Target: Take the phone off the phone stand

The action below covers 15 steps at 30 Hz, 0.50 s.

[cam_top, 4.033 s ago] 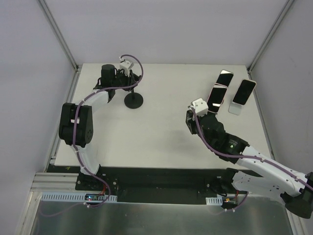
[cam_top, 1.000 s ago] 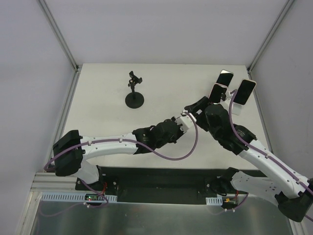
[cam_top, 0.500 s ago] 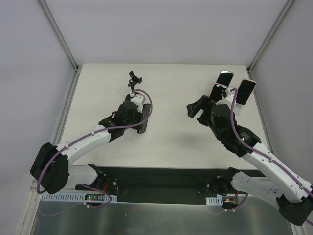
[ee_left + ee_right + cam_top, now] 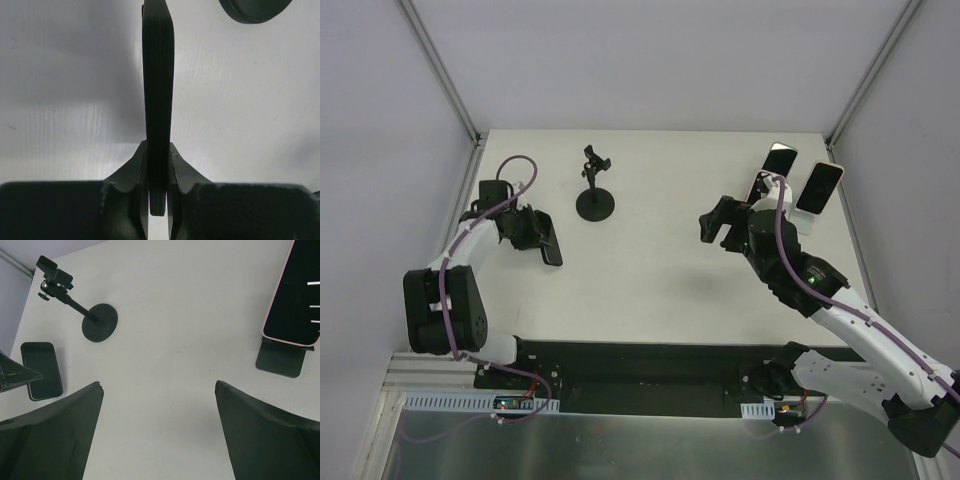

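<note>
The black phone stand (image 4: 594,190) stands at the back left of the table on a round base, and its clamp (image 4: 52,272) is empty. My left gripper (image 4: 525,228) is to the left of the stand, shut on a black phone (image 4: 550,240) that it holds steeply tilted and low over the table. In the left wrist view the phone (image 4: 158,75) runs edge-on out of the pinching fingers (image 4: 158,150). The right wrist view shows its screen. My right gripper (image 4: 718,222) hangs open and empty over the table's middle right (image 4: 159,385).
Three more phones lean on small stands at the back right: a far one (image 4: 780,158), a right one (image 4: 820,187), and a pink-cased one (image 4: 295,300) just behind my right wrist. The black stand's base (image 4: 255,7) is close ahead of the left gripper.
The left arm has swung from the middle right, past the stand's base, over to the table's left side with the phone. The right gripper has drawn back slightly and opened wider.
</note>
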Tool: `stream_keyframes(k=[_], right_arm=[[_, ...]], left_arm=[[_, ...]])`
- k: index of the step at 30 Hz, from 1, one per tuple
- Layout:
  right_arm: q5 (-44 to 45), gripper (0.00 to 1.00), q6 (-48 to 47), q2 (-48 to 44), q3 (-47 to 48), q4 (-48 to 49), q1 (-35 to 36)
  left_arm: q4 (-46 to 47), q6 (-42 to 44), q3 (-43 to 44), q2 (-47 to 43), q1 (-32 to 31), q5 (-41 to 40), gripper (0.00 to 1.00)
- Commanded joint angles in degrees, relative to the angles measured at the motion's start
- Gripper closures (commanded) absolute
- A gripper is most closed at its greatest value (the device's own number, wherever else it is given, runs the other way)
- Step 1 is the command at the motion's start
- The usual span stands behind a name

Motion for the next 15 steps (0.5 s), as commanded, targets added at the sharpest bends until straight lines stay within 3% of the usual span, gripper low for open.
stream_keyframes(k=[1, 4, 11, 15], right_arm=[[-1.1, 0.04, -4.2, -0.3, 2.4, 2.3, -0.5], [-1.1, 0.04, -5.1, -0.8, 1.9, 2.1, -0.8], [-0.6, 0.04, -6.7, -1.4, 1.7, 0.9, -1.8], [-1.1, 0.04, -7.2, -0.6, 2.2, 0.8, -2.5]], left_arm=[[-7.4, 6.3, 9.0, 8.2, 4.3, 13.0, 1.00], [-13.2, 10.7, 12.2, 13.0, 6.9, 17.1, 1.00], [-17.3, 14.8, 12.7, 16.5, 8.6, 12.6, 0.99], [-18.5, 16.1, 13.3, 18.3, 8.5, 8.4, 0.80]])
